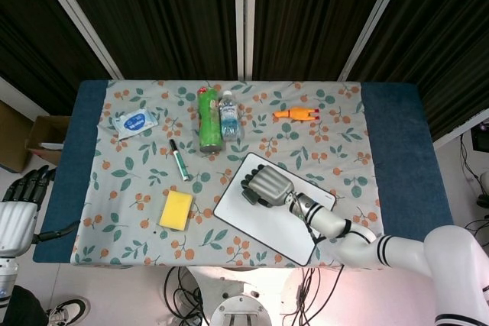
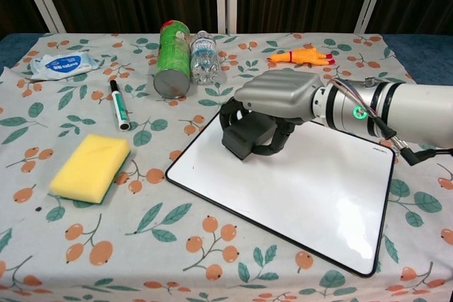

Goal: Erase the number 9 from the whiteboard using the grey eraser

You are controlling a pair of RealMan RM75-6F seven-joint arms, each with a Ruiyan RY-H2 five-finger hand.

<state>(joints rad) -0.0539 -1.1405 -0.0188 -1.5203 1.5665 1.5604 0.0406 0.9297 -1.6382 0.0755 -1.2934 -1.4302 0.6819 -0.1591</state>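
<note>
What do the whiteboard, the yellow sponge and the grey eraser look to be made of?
Whiteboard: glossy white panel with a thin dark rim, likely coated board or plastic. Yellow sponge: soft matte foam; a greenish layer shows underneath. Grey eraser, held by the right hand: dark matte block, possibly felt or foam; too hidden to tell.

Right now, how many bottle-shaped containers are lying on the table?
2, side by side at the far middle: a green canister and a clear water bottle to its right. None seems hidden.
</note>
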